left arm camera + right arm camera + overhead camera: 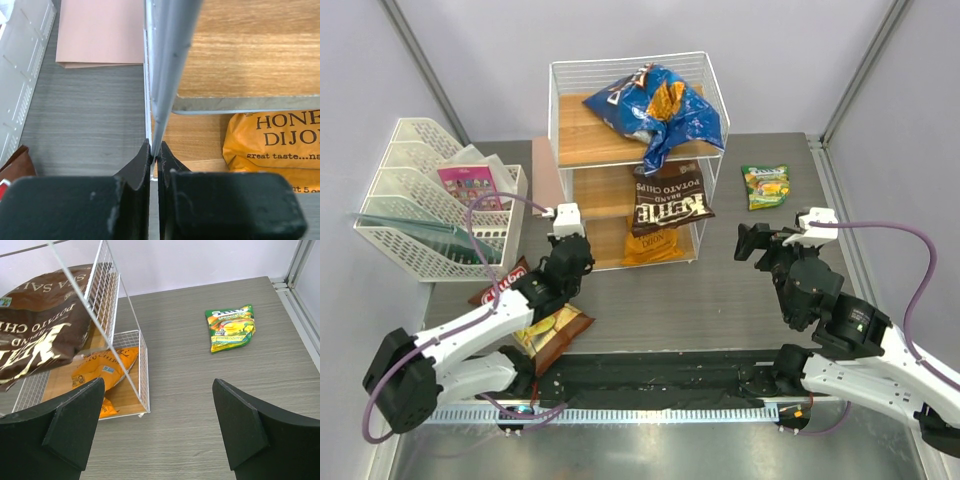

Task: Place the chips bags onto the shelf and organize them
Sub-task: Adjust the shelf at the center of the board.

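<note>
Orange bag [270,145]: "HONE… DIJO…", "great taste…". Dark brown bag [669,200]: "KETTLE BRAND POTATO CHIPS"; right wrist view adds "SEA SA…". Green bag [230,327]: print too small to read.

Bare tabletop [720,285] lies between shelf [582,135] and green bag [766,186] (brown bag [670,200] overhangs the shelf front).

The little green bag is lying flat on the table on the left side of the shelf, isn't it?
Not quite. The little green bag is lying flat on the table, but on the right side of the shelf, not the left. The top camera shows this best, and the right wrist camera also shows it.
</note>
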Controlling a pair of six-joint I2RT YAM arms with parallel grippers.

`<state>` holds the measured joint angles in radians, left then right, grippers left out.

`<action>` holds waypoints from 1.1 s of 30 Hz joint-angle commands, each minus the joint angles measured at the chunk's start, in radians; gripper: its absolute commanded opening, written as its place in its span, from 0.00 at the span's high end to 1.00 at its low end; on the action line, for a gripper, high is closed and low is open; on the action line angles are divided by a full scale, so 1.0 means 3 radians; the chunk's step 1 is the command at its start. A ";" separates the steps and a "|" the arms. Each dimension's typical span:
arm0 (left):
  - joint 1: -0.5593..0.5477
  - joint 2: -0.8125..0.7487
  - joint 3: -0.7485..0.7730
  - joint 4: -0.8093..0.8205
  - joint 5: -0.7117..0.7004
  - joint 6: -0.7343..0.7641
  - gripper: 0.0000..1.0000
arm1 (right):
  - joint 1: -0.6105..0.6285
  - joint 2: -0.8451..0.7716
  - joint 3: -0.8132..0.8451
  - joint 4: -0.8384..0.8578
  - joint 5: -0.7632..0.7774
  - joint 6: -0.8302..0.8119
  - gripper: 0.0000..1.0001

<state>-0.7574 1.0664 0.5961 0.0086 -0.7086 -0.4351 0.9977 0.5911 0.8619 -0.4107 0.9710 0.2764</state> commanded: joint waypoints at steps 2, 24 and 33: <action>-0.0001 0.0571 0.0079 0.0319 0.0603 -0.0038 1.00 | 0.0008 -0.0002 -0.0005 0.0142 0.0041 -0.0083 0.05; -0.0481 0.0873 0.0176 0.0733 0.1339 0.0417 1.00 | 0.0003 0.0070 0.0000 0.0193 0.0143 -0.0062 0.05; -0.0952 0.1282 0.0498 0.0723 0.1595 0.0576 1.00 | -0.0002 0.0034 0.0016 0.0193 0.0148 -0.0062 0.05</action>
<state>-0.9726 1.3693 0.7261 0.3096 -0.4030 -0.2520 0.9977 0.6151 0.8478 -0.3923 0.9859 0.2646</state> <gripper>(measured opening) 0.033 0.952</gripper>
